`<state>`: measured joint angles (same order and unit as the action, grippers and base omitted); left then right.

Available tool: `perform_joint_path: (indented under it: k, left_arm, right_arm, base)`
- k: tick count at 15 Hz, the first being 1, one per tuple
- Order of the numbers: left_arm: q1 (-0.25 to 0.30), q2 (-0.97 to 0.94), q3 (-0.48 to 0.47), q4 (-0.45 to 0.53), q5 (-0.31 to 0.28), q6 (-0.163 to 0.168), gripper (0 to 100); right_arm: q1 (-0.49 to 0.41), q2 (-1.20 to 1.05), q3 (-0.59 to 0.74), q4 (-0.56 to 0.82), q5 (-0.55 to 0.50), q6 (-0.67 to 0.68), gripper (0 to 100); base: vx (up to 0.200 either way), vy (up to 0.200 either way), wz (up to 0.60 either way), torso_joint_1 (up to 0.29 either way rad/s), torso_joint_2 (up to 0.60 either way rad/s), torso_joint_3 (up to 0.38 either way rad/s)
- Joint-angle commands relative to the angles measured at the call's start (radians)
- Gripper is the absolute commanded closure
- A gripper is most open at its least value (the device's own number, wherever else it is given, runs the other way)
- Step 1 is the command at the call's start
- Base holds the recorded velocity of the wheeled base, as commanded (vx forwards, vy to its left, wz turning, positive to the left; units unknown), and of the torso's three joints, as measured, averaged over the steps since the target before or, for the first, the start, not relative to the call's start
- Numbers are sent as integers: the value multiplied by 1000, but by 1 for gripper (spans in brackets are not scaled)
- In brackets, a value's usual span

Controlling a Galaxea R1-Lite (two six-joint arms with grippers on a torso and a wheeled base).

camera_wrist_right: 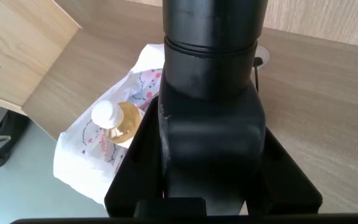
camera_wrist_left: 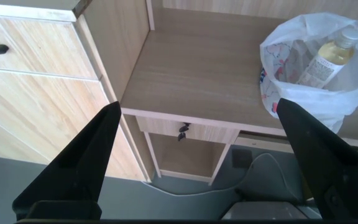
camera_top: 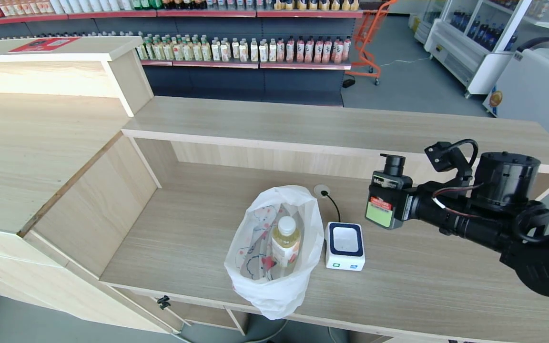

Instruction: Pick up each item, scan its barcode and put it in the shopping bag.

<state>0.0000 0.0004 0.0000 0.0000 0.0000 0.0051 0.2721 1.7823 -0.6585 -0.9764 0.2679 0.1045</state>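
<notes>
Starting at the left, the left hand [camera_wrist_left: 197, 106] hangs in front of the light wood bench [camera_top: 198, 238], higher than its front edge. It is higher than the pale wooden drawer fronts with black handles [camera_wrist_left: 17, 93]. Its two black fingers [camera_wrist_left: 79, 162] are spread wide apart and hold nothing.

Near the middle of the bench stands the white plastic shopping bag with a printed pattern [camera_top: 298, 224], with its mouth open. Inside it stands a clear bottle of pale yellow liquid with a white cap [camera_top: 285, 243], cap uppermost.

Just beside the bag, on its right, lies the white square barcode scanner with a dark blue frame [camera_top: 345, 245], flat on the bench. A thin black cable [camera_top: 334, 205] runs from the scanner back to a round grey grommet [camera_top: 322, 190] in the bench surface.

To the right of the scanner, and clear of it, the right hand [camera_top: 404, 208] is clenched on a black container with a round black cap and a red and green label [camera_top: 384, 202]. The container is held above the bench, cap upward. In the right wrist view its dark body sits between the two fingers [camera_wrist_right: 129, 180], with the bag and bottle beyond it.
</notes>
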Motion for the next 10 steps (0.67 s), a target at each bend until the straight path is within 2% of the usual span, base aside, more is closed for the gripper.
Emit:
perform_joint_path:
  k: [1, 6, 10]
  left_arm:
    - [0, 0, 0, 0, 0, 1, 0]
    - [0, 0, 0, 0, 0, -2, 0]
    - [0, 0, 0, 0, 0, -1, 0]
  right_arm:
    - [-4, -40, 11, -1, 1, 0, 100]
    - [-2, -32, 17, 1, 1, 0, 100]
    - [13, -35, 48, 1, 1, 0, 100]
  base:
    - [0, 0, 0, 0, 0, 0]
    - [0, 0, 0, 0, 0, 0]
    - [0, 200, 0, 2, 1, 4]
